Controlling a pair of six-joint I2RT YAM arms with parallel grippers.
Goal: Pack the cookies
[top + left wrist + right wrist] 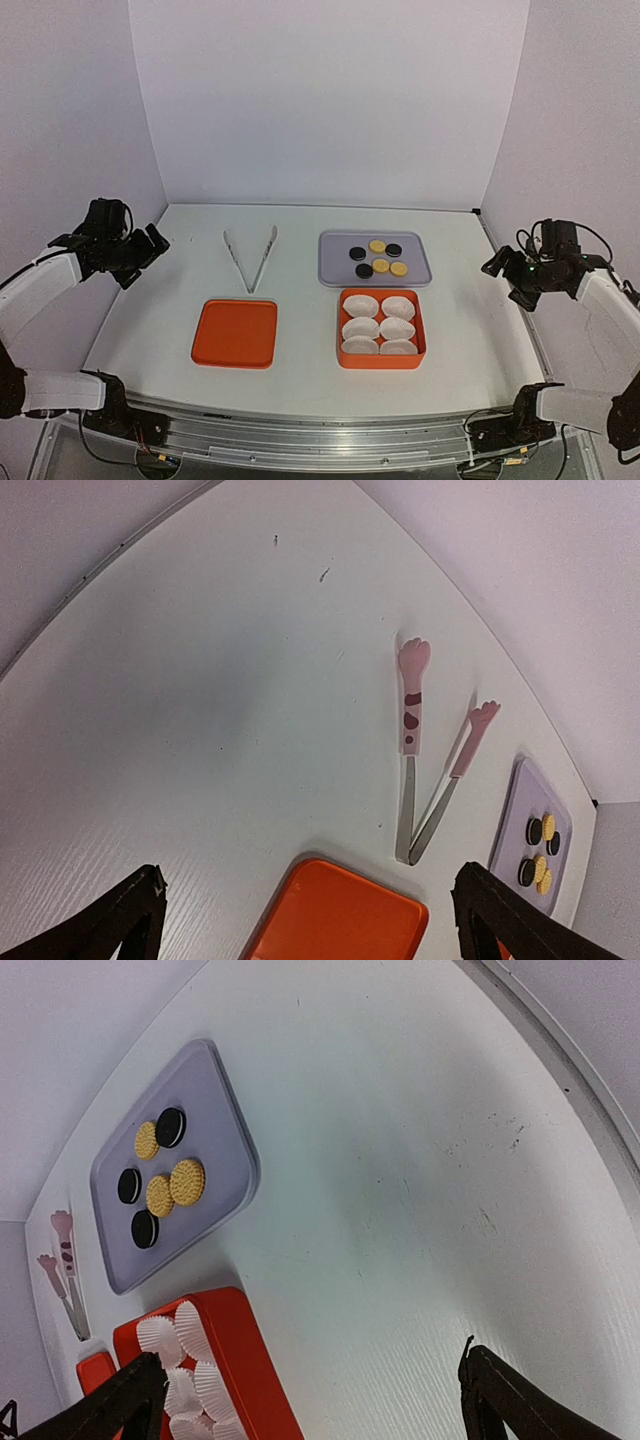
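Logging six small round flat cookies (pixel 381 265), three dark brown and three golden yellow, lying close together on a flat lavender rectangular tray (pixel 335 242) on the white table (pixel 300 300). Just in front of it sits an orange square box (pixel 340 330) holding six white fluted paper liners (pixel 361 327). To the left we see a flat orange square lid (pixel 235 333) and metal tongs with pink paw tips (pixel 411 715). The left gripper (pixel 308 880) and right gripper (pixel 310 1355) are both released, fingers spread wide, well apart from everything.

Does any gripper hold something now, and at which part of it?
Nothing is held. The left gripper and the right gripper are both open and empty.
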